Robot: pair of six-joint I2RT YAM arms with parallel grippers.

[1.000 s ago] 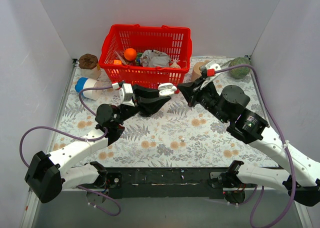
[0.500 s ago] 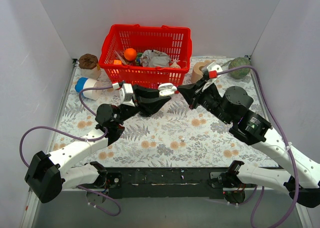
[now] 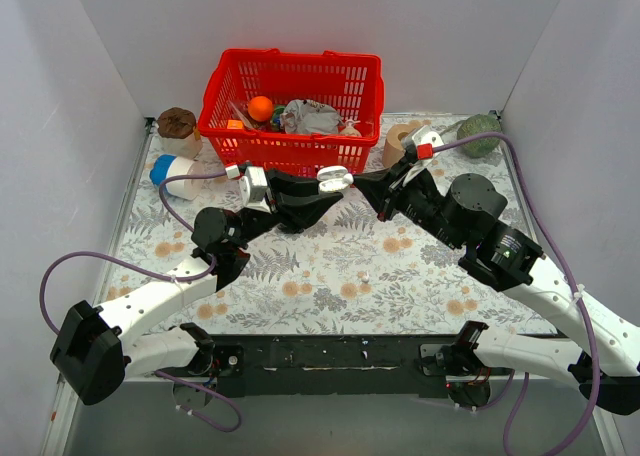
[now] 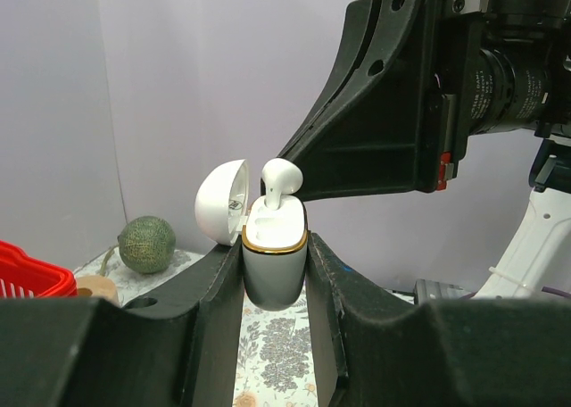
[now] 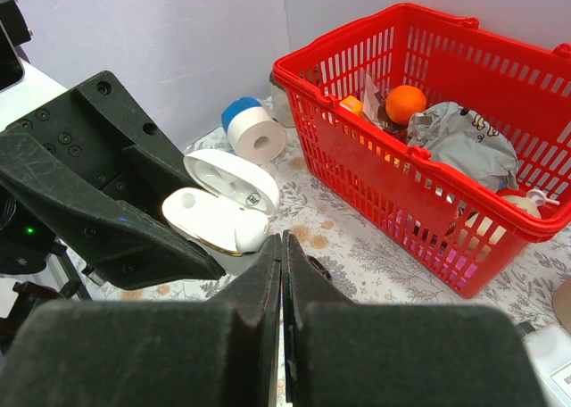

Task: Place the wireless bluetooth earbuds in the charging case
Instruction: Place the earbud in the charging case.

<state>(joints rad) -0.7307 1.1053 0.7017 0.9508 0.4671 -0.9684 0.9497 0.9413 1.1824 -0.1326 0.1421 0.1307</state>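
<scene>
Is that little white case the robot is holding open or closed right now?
Open. The charging case has its lid flipped back to one side, and a white earbud stands partly out of its socket.

Bottom of the charging case [image 4: 275, 269] was buried between the fingers of the left gripper [image 4: 275, 248], and the stem of the earbud [image 4: 278, 178] was hidden down in its socket.
</scene>
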